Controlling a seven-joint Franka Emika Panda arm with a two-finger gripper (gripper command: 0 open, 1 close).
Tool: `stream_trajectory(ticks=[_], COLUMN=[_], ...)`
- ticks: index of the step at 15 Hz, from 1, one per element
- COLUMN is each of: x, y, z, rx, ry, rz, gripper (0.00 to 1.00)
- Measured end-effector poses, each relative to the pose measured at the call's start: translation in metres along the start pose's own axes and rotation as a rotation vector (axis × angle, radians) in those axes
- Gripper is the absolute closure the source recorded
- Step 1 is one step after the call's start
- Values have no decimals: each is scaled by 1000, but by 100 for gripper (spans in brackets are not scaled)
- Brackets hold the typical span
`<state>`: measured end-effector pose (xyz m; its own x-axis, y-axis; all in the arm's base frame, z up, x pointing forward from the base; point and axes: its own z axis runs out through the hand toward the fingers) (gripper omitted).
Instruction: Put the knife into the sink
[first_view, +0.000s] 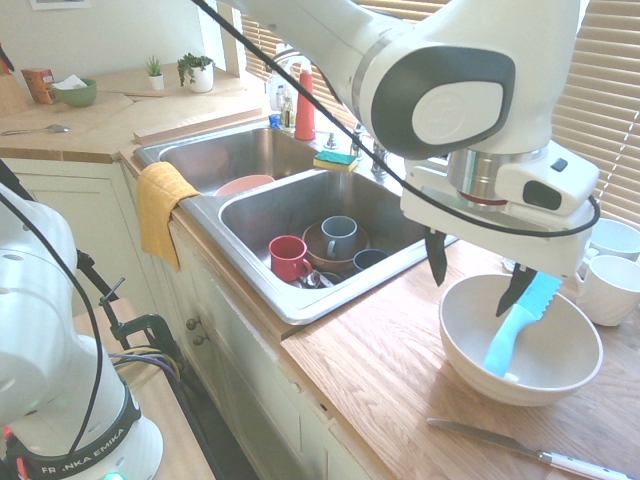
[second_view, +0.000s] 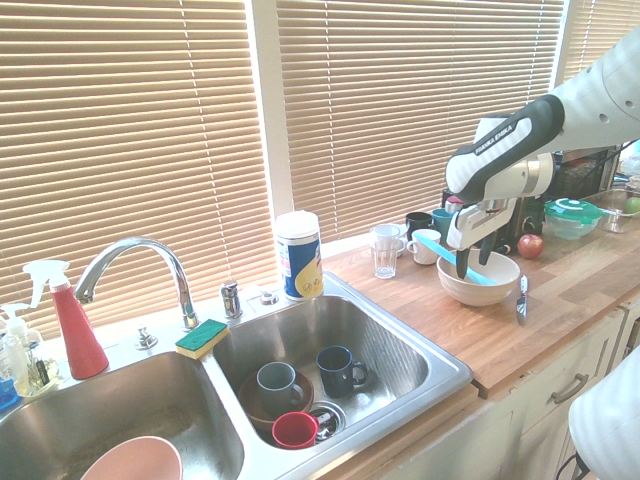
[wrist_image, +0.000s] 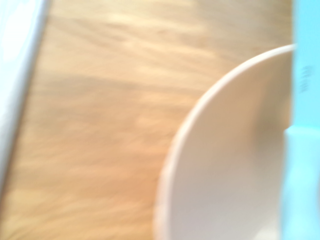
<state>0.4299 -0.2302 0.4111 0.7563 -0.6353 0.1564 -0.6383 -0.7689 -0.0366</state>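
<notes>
Around the middle of the counter's depth, I am hovering my gripper (first_view: 478, 276), fingers apart, over the bowl (first_view: 470, 345); the knife (first_view: 517, 324) is leaning inside it, blade up, ready for grasping.

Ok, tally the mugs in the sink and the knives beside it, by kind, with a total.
Mugs in the sink: 3 (red mug, grey mug, dark blue mug)
Knives: 2 (turquoise knife in the white bowl, metal knife on the countertop)
Total: 5

Mugs (first_view: 318, 250) crowd the sink (first_view: 405, 228) basin's floor.
</notes>
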Motion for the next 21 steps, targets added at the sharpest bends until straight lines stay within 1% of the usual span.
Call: stream_trajectory(ticks=[5,6,10,14,21], x=[29,33,43,46,46], y=[10,10,8,8,7], z=[29,35,51,48,49], rx=[29,32,39,57,58], ry=[18,22,14,14,11], rz=[93,105,134,156,162], gripper=[0,100,100,100,100])
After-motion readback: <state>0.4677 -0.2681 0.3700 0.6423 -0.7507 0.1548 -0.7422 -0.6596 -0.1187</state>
